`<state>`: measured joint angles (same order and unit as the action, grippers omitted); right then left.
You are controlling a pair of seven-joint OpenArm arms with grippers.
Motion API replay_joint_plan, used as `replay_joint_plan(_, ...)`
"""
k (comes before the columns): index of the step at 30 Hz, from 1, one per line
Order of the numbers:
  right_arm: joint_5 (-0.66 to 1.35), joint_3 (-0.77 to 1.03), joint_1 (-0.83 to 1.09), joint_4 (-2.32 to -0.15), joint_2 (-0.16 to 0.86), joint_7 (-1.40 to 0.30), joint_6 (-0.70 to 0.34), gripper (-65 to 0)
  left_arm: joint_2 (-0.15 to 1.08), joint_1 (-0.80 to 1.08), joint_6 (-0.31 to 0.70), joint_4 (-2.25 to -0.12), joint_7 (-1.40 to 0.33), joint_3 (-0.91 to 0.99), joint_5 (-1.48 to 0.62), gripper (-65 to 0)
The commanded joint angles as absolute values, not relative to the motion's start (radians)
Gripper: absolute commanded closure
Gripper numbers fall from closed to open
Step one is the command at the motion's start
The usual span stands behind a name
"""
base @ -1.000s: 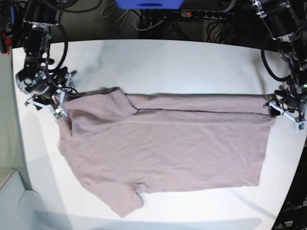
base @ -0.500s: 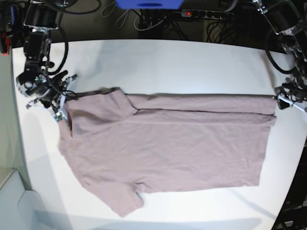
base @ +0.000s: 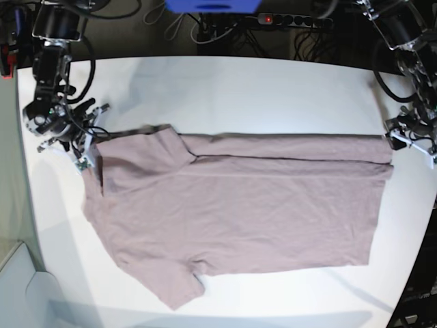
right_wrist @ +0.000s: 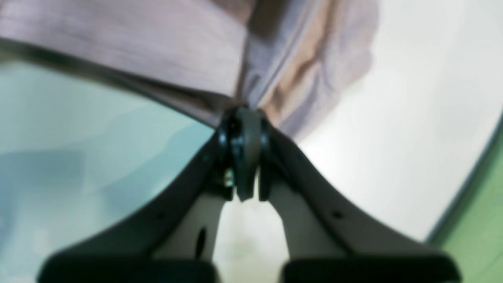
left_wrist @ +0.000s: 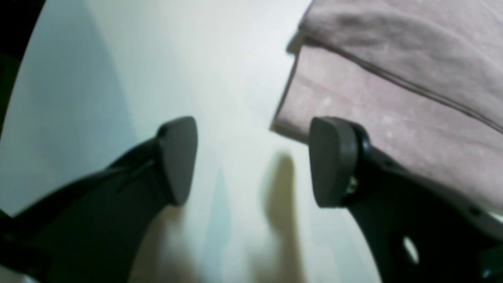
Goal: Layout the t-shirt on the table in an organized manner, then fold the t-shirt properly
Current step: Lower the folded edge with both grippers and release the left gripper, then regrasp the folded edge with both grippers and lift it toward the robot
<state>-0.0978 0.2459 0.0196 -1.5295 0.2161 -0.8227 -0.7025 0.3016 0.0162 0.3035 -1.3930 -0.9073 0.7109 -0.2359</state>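
Note:
The dusty-pink t-shirt lies spread across the white table, its far long side folded over in a strip and one sleeve pointing to the front left. My right gripper is at the shirt's left end. In the right wrist view this right gripper is shut, with bunched t-shirt cloth pinched at its tips. My left gripper hovers by the shirt's far right corner. The left wrist view shows this left gripper open over bare table, its right finger beside the hem corner of the t-shirt.
A black power strip and cables run behind the table's far edge, next to a blue object. A white panel sits off the front left corner. The table's rounded edge curves close to both arms.
My right gripper has shut on the shirt's left edge. The left gripper has moved a little away from the hem corner, towards the back, and stayed open.

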Motion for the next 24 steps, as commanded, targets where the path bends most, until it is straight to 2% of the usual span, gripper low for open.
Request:
replay_joint_plan(1, -0.093, 0.249, 0.004, -1.549, 0.228, -0.809, -0.698, 0.0, 0.321, 0.002, 0.305, -1.411, -0.888, 0.716, -0.242, -43.5)
replay_joint_plan(6, -0.093, 0.249, 0.002, -1.550, 0.232, -0.809, -0.698, 0.0, 0.300, 0.002, 0.305, -1.405, -0.881, 0.716, -0.243, -43.5)
replay_joint_plan(12, -0.094, 0.249, 0.005, -1.555, 0.226, -0.814, -0.698, 0.0, 0.291, 0.002, 0.305, -1.399, -0.789, 0.705, -0.242, -43.5)
replay_joint_plan(24, -0.096, 0.249, 0.005, -1.554, 0.229, -0.811, -0.698, 0.0, 0.294, -0.070, 0.305, -1.196, -0.783, 0.680, -0.239, -41.6)
